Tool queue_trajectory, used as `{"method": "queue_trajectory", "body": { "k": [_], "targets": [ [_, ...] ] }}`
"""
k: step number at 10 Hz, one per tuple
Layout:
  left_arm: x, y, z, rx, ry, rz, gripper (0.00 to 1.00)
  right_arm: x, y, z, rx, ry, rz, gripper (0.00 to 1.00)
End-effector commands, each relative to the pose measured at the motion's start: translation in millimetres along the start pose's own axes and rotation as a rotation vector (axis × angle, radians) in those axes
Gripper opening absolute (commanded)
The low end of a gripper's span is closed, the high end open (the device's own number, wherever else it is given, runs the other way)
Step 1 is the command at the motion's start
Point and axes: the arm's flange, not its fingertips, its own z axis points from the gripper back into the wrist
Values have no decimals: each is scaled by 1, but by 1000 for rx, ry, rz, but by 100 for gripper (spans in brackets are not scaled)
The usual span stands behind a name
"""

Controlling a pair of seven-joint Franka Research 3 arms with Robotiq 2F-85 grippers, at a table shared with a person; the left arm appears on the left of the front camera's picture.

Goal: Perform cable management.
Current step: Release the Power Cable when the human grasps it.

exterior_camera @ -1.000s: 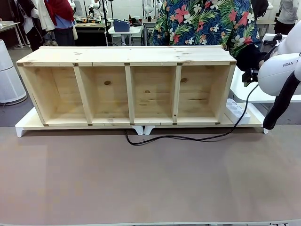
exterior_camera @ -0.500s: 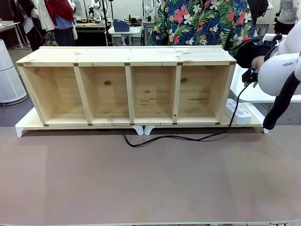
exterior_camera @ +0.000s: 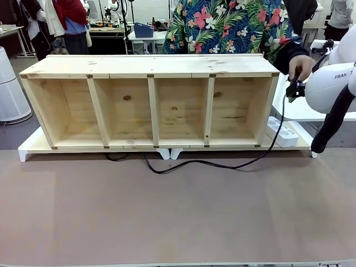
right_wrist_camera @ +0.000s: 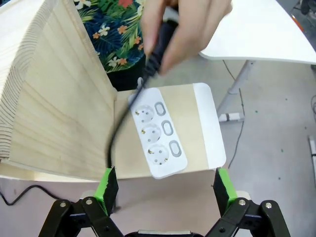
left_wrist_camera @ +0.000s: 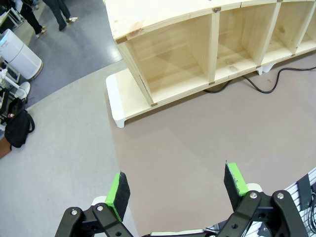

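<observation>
The black cable (exterior_camera: 211, 163) lies on the brown table in front of the wooden shelf (exterior_camera: 150, 65), then rises at the shelf's right end to its plug (exterior_camera: 292, 90), which a person's hand (exterior_camera: 300, 65) holds. The white power strip (exterior_camera: 281, 133) rests on the white base beside the shelf. In the right wrist view my right gripper (right_wrist_camera: 164, 187) is open above the power strip (right_wrist_camera: 158, 133), with the hand (right_wrist_camera: 187, 24), the plug (right_wrist_camera: 157, 47) and the hanging cable (right_wrist_camera: 112, 143) beyond it. My left gripper (left_wrist_camera: 177, 185) is open and empty over the table's left end, far from the cable (left_wrist_camera: 266, 86).
The shelf has several open compartments and stands on a white base (exterior_camera: 28, 149). A white side table (right_wrist_camera: 261, 29) stands to the right of it. A white round appliance (exterior_camera: 8, 89) is on the floor at the far left. My right arm (exterior_camera: 334, 83) hangs at the right edge.
The person's hand has lifted the plug higher and closer to the shelf's end. The cable now rises straighter, and a loop of it has appeared under the shelf's left part.
</observation>
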Motion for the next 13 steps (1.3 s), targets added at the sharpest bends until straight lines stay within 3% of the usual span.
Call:
{"method": "queue_trajectory", "body": {
  "k": [1, 13],
  "targets": [
    [0, 1, 0, -1, 0, 5, 100, -1, 0, -1, 0, 6, -8, 100],
    [0, 1, 0, -1, 0, 5, 100, -1, 0, -1, 0, 6, -8, 100]
  ]
}}
